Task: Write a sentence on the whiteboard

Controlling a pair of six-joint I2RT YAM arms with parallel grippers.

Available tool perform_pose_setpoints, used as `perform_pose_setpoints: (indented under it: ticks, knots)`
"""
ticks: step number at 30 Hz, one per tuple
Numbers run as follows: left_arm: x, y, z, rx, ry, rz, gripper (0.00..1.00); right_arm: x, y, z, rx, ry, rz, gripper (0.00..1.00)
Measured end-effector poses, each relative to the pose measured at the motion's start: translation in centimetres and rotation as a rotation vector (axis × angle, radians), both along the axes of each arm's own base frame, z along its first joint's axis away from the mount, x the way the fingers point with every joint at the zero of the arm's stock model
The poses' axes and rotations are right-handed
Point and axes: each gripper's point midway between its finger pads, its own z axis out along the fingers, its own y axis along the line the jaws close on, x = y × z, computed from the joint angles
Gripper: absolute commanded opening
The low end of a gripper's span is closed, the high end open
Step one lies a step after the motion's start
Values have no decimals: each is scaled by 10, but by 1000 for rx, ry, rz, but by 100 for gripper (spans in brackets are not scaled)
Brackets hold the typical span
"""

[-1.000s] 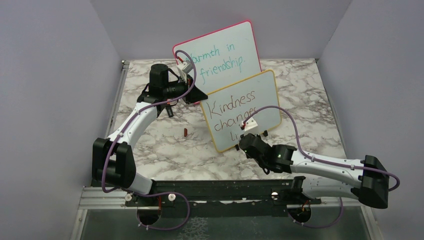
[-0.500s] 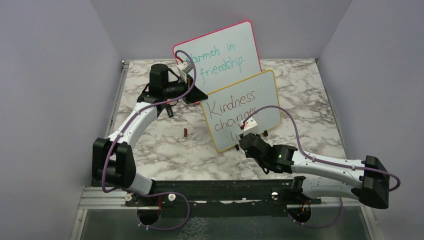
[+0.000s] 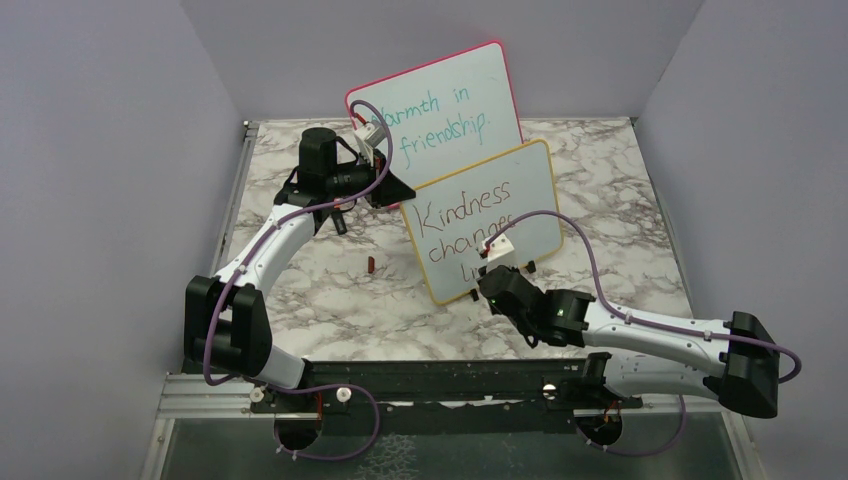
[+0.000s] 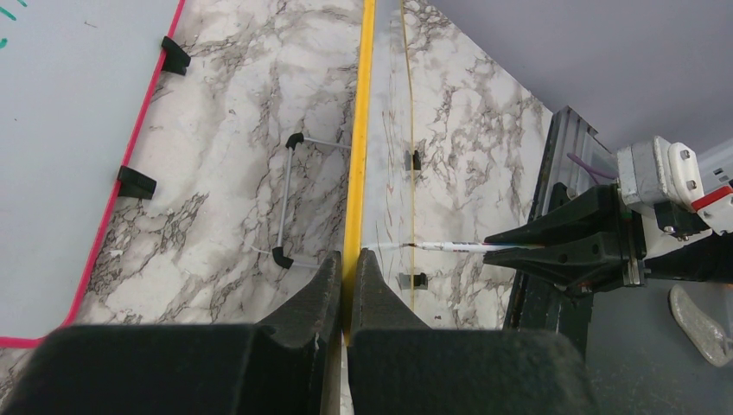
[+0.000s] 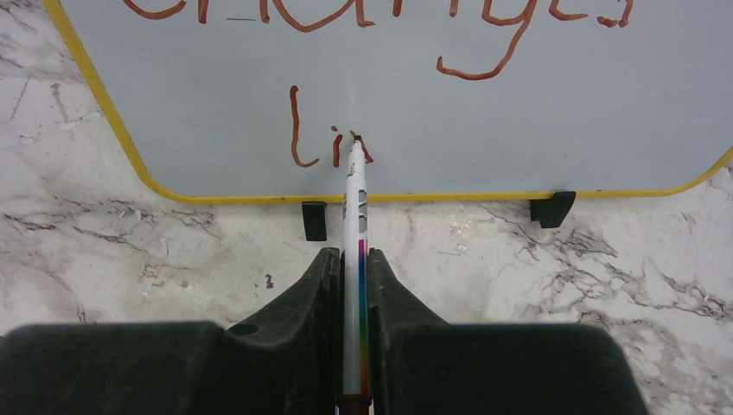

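- We see the marble table (image 3: 300,290) carrying two boards, both propped upright.
- The pink-framed board (image 3: 480,85) with teal writing stands at the back.
- The whiteboard (image 3: 530,185), yellow-framed, stands in front of it at mid-table, partly overlapping it.
- The sentence (image 3: 465,208) reads "Kindness changes" with "li" begun on a third line (reddish-brown ink).
- The left gripper (image 4: 347,259) is clamped on the whiteboard's yellow left edge.
- The right gripper (image 5: 350,259) is closed around a marker (image 5: 353,199), whose tip touches the whiteboard just right of the "i".
- A small dark red piece (image 3: 371,264) lies on the table left of the whiteboard.
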Motion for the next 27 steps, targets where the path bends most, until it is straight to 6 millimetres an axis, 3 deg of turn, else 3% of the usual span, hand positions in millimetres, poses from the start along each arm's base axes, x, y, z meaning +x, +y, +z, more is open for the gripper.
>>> perform_pose_setpoints:
  ticks: [27]
  knots:
    - [0, 0, 0, 0, 0, 0, 0, -7, -9, -3, 30, 39, -46, 1]
